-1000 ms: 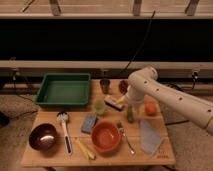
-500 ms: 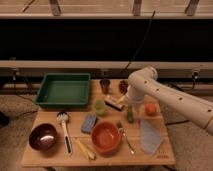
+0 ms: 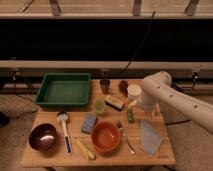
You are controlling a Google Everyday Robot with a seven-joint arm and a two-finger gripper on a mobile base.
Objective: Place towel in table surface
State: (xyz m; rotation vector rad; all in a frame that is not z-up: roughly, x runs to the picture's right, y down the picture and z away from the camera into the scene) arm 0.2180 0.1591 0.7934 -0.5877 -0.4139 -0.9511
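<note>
1. A light-brown wooden desk (image 3: 52, 156) stands before a dark wall crossed by metal rails.
2. The pale towel (image 3: 149, 136) lies flat on the desk's front right part, with a fork (image 3: 125, 138) and an orange bowl (image 3: 106, 137) to its left.
3. The gripper (image 3: 133, 103) hangs open and empty over the back right, near a brown box (image 3: 115, 102) and a small green item (image 3: 130, 116).
4. A green tray (image 3: 62, 104), a blue sponge (image 3: 89, 122) and a dark bowl (image 3: 44, 137) occupy the left.
5. A dark mark (image 3: 161, 156) at the front right corner cannot be read.
</note>
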